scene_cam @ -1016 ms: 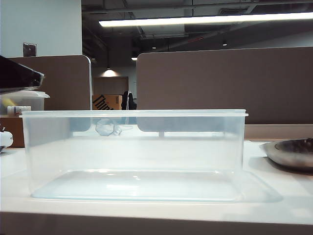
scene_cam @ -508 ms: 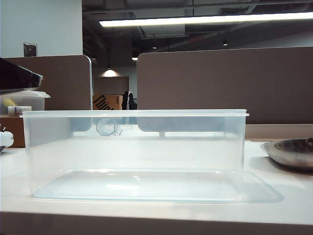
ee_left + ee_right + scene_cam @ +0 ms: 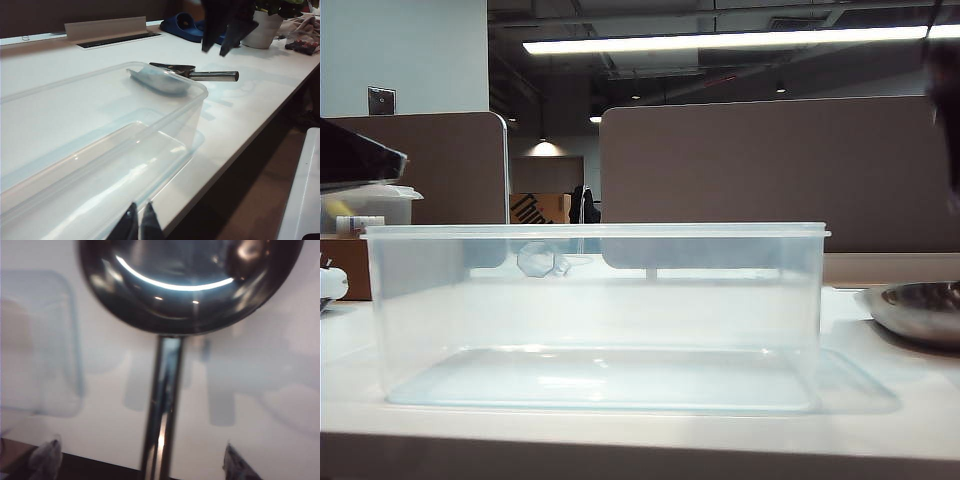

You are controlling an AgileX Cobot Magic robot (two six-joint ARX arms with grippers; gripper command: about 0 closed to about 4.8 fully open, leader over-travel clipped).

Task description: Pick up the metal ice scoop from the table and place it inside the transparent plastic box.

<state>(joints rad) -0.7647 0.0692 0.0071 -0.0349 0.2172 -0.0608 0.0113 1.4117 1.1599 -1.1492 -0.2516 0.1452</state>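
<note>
Two black fingertips of the right gripper stand wide apart, one on each side of the straight tubular handle of the shiny steel ice scoop, holding nothing. Seen from the right wrist, the handle runs out from between them to the deep rounded bowl farther ahead, so the spread looks meant to straddle the handle before closing on it. In the left wrist view the same gripper hangs dark above the handle's end, clear of the metal.

Beneath the scoop is the flat white table, where the scoop lies on its own, not yet lifted. Just beside the bowl, off to one side of the gripper, is a rounded corner of the large clear frosted plastic box; the exterior view shows the box with nothing inside it and the scoop's bowl resting outside its end wall.

Farther off, the left gripper hangs over the box's opposite end, its thin tips nearly touching and gripping nothing, seemingly parked out of the way. A smaller lidded tub stands behind that end, its contents too small to tell.
</note>
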